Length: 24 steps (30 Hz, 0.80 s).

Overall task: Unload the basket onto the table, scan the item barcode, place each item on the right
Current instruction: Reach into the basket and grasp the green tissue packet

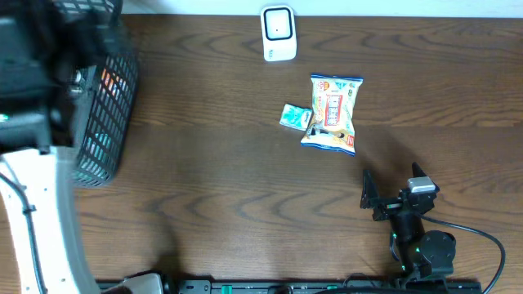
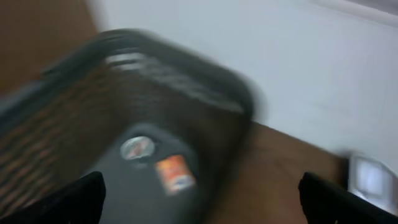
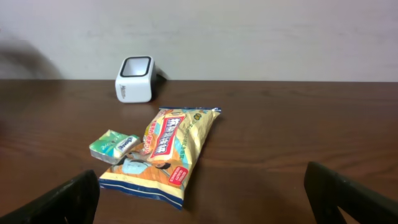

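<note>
Two items lie mid-table: a yellow snack bag [image 1: 331, 114] [image 3: 171, 149] and a small green box [image 1: 292, 116] [image 3: 114, 146] touching its left side. The white barcode scanner [image 1: 278, 33] [image 3: 134, 79] stands at the back edge. My right gripper [image 1: 391, 181] [image 3: 202, 199] is open and empty, low over the table, just short of the bag. My left gripper [image 2: 202, 205] is open and empty above the black basket [image 1: 102, 114] [image 2: 155, 124]; that view is blurred. An orange-labelled item [image 2: 173, 174] lies inside the basket.
The basket stands at the table's left side, partly under my left arm [image 1: 33, 73]. In the left wrist view the scanner [image 2: 372, 177] shows at the right edge. A pale wall runs behind the table.
</note>
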Motion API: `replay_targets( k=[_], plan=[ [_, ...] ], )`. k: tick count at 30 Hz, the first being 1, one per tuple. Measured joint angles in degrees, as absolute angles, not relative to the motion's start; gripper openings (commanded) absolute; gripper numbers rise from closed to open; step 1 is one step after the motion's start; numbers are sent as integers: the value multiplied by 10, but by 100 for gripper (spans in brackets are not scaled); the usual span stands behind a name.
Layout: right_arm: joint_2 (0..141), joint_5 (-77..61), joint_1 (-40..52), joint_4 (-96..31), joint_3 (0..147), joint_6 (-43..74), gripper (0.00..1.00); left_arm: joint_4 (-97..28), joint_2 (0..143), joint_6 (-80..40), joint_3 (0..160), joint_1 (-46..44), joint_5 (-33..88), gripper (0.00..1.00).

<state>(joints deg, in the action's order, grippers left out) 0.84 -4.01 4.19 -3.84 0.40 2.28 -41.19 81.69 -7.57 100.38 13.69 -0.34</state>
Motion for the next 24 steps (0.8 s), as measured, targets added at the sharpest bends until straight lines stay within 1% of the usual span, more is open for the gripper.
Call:
replay_targets(
  k=[3, 6, 9, 14, 24],
  plan=[
    [8, -40, 42, -38, 4, 23, 99, -416, 832, -121, 1004, 214, -10, 98],
    [8, -40, 42, -38, 4, 23, 99, -441, 850, -180, 1004, 272, -16, 98],
    [8, -40, 42, -38, 4, 23, 99, -491, 871, -240, 1002, 299, -17, 98],
    [8, -40, 42, -38, 4, 23, 99, -541, 926, -331, 996, 303, -13, 98],
    [8, -40, 42, -38, 4, 23, 99, -585, 1010, -373, 994, 300, -6, 98]
  ],
)
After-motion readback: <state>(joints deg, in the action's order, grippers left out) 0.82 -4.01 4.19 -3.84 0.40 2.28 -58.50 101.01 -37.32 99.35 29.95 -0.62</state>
